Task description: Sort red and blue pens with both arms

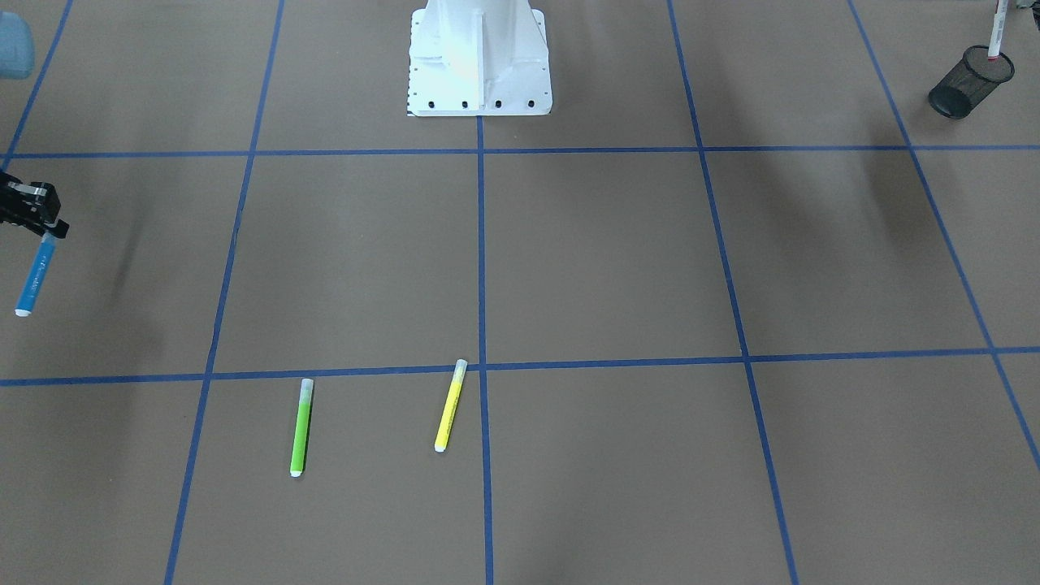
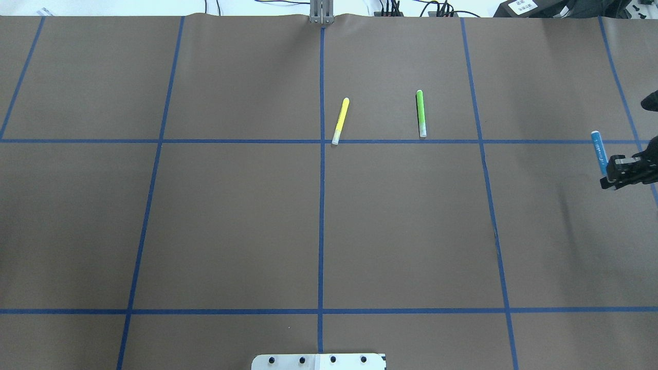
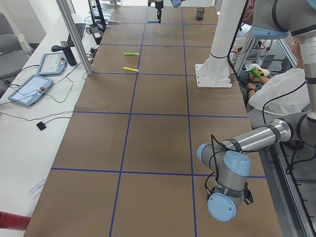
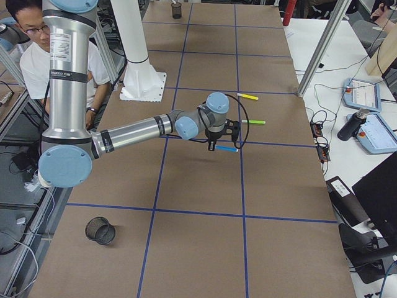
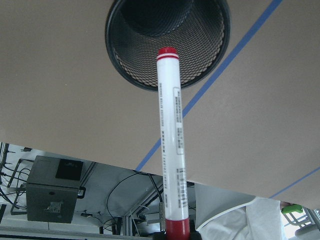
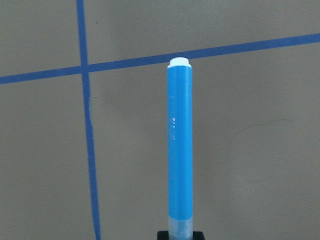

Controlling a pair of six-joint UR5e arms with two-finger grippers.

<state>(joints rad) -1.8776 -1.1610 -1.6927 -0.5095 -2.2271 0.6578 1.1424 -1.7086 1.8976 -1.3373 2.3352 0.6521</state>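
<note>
At three o'clock the right gripper (image 2: 609, 179) clamps the blue pen (image 2: 599, 153); a yellow marker (image 2: 341, 121) and a green marker (image 2: 420, 113) lie toward twelve.

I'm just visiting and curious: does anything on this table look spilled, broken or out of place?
Nothing stands out. The green marker and yellow marker lie flat and apart on the table, both intact. The right gripper holds the blue pen; the red pen points at the mesh cup.
</note>
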